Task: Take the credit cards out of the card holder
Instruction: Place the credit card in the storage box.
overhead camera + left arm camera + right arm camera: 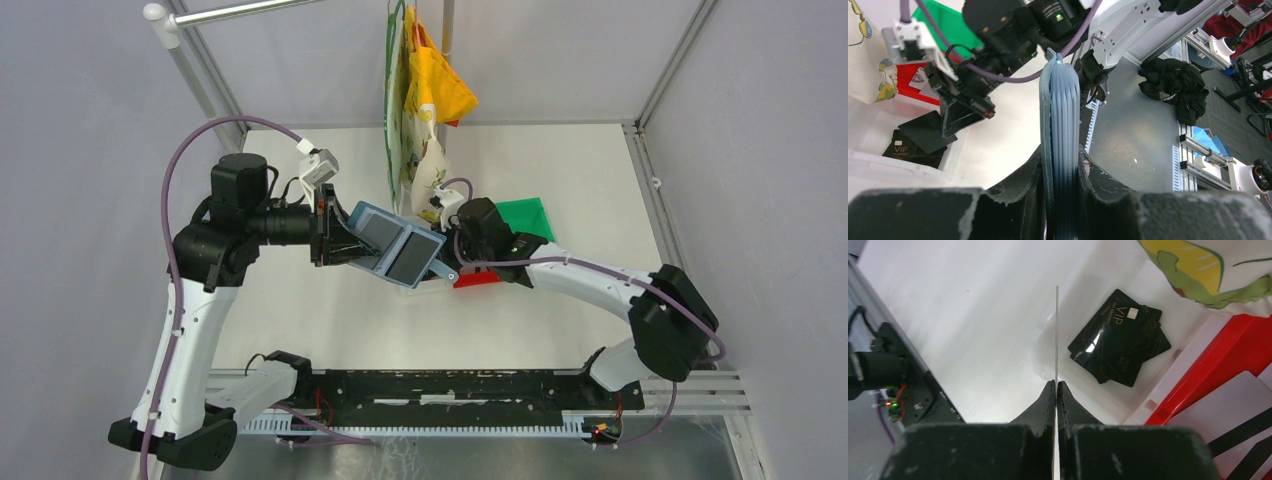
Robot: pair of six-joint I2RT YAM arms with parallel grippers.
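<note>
- We are seeing the left gripper (pixel 1060 162) clamping the soft teal-blue folding card holder (pixel 1060 115). Its wrist camera is showing the holder edge-on only, as stacked blue layers, so anything inside is hidden there.
- From above, the card holder (pixel 395 245) is hanging open in the air over the white table (pixel 330 320). Two dark panels are showing in its pockets, and we cannot tell whether they are cards.
- The right gripper (pixel 1056 386) is pinching a thin card (pixel 1056 335), its jaws pressed together on it. Its own camera is catching only the card's edge, while the left wrist view is showing a dark flat rectangle (pixel 923 131).
- Below it, a stack of black credit cards (pixel 1120 342) is lying in a white plastic bin (pixel 903 167), the top one reading VIP.
- Pale grey-white striped cards (pixel 1228 410) are lying in a red plastic bin (pixel 1218 350), cut off by the frame edge.
- The holder is mostly hiding the right gripper's fingers from the top camera.
</note>
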